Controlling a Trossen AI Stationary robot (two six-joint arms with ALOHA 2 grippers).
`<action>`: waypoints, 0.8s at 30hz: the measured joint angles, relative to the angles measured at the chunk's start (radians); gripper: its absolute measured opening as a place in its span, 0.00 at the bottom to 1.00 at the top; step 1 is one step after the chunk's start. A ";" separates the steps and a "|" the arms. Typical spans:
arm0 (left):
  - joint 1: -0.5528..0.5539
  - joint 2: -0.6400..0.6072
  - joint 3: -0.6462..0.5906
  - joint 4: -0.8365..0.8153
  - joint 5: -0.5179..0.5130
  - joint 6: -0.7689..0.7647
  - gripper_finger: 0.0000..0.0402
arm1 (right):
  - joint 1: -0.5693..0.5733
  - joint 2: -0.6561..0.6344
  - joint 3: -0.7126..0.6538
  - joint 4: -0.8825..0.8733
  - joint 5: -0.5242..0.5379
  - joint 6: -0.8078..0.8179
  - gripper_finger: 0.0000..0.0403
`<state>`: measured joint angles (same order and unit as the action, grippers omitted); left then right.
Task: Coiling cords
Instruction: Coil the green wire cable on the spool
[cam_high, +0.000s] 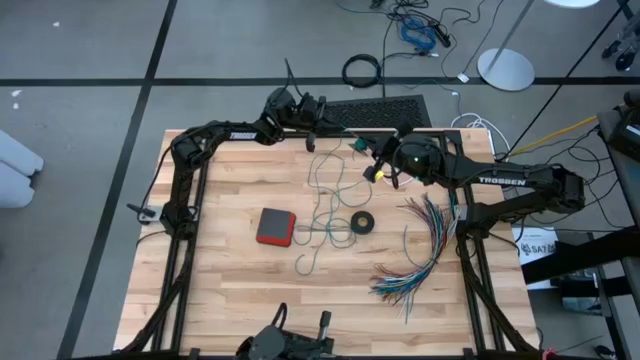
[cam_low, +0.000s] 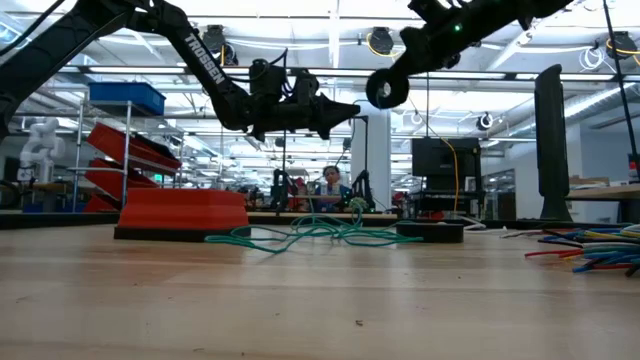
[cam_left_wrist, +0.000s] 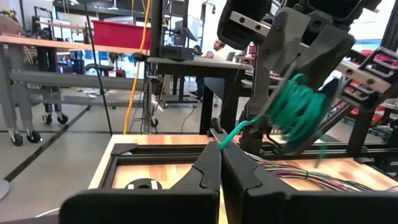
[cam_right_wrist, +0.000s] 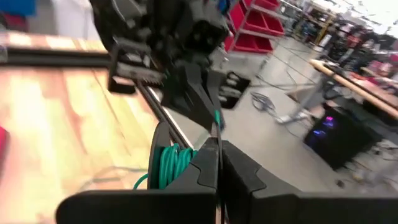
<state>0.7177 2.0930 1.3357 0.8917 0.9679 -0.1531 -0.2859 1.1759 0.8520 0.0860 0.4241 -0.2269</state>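
Wooden table (cam_high: 230, 290): both grippers, left (cam_left_wrist: 221, 163) and right (cam_right_wrist: 217, 155), pinch the partly wound green cord (cam_left_wrist: 295, 112); loose length remains.

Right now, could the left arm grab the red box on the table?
Probably not yet. The left gripper is shut on the teal-green cord up by the table's far edge, sharing it with the right gripper. The red box lies uncovered.

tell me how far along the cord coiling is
Done: a few teal-green loops wound on the shut right gripper. In hand: the shut left gripper pinches the thin teal-green cord. Left: most of it lies loose on the wooden table; the white cord can't be made out.
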 joint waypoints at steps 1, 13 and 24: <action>0.000 0.000 0.000 -0.006 0.000 0.000 0.00 | 0.000 0.000 0.000 -0.011 0.018 -0.011 0.00; -0.008 0.000 0.000 -0.022 0.009 -0.058 0.00 | -0.011 0.053 0.000 -0.095 0.126 -0.108 0.00; -0.062 0.000 0.000 -0.020 0.019 -0.223 0.00 | -0.020 0.239 0.000 0.205 0.363 -0.222 0.00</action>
<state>0.6556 2.0930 1.3357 0.8717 0.9865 -0.3760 -0.3058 1.4149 0.8516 0.2914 0.7870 -0.4485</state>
